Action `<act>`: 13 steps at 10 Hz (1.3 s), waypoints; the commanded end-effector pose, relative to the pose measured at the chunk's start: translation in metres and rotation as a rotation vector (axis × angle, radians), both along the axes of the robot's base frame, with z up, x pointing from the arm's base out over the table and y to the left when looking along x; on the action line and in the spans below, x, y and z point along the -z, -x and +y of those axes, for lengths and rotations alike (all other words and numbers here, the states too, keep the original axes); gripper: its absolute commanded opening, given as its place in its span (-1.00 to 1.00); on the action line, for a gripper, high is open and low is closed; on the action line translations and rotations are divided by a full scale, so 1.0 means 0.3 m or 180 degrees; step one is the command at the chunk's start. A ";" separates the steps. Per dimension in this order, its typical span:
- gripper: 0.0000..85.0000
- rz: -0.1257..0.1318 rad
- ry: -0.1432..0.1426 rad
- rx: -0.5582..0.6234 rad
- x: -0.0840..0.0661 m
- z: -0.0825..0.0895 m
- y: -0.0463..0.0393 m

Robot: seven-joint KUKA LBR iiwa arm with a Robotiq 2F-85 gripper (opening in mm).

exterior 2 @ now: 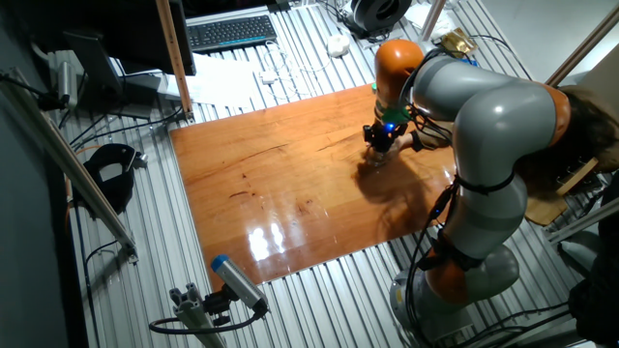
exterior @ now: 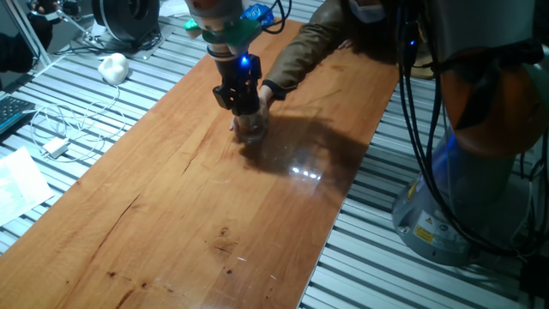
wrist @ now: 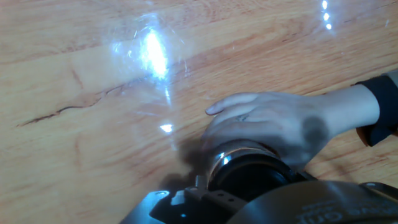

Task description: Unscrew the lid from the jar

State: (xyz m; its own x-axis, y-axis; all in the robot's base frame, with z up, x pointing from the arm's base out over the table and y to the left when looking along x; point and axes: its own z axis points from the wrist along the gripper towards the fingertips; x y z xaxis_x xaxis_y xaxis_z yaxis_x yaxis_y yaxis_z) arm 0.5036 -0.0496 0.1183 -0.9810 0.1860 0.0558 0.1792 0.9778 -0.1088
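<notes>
Gripper (exterior: 243,110) sits down over lid (wrist: 249,174) of jar (exterior: 251,127), fingers around it; whether clamped, cannot tell. Jar upright on wooden table (exterior: 171,215). Person's hand (wrist: 267,127) wraps jar from behind

1. The desk (exterior: 171,215) is bare wood over most of its top in one fixed view — open room from 6 to 9 o'clock of the jar (exterior: 250,125).
2. A person's hand (wrist: 273,127) wraps the jar in the hand view, blocking approach from 12 to 3 o'clock.
3. The gripper (exterior: 240,110) stands directly over the jar, closing the way from above.
4. A white cable (exterior: 64,129) lies off the desk's edge at 9 o'clock — clear of the wood.
</notes>
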 end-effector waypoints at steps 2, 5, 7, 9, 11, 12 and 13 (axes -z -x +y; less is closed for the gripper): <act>0.20 0.0014 -0.0016 -0.0004 -0.016 -0.002 0.002; -0.20 0.0023 -0.0050 0.0002 -0.051 -0.004 0.012; -0.20 0.0058 -0.0060 0.0000 -0.073 0.012 0.019; -0.20 0.0030 -0.0042 0.0037 -0.078 0.031 0.025; 0.20 -0.0072 0.0062 0.0066 -0.064 0.044 0.035; 0.20 -0.0074 0.0083 0.0080 -0.062 0.046 0.035; 0.60 -0.0075 0.0088 0.0090 -0.063 0.047 0.035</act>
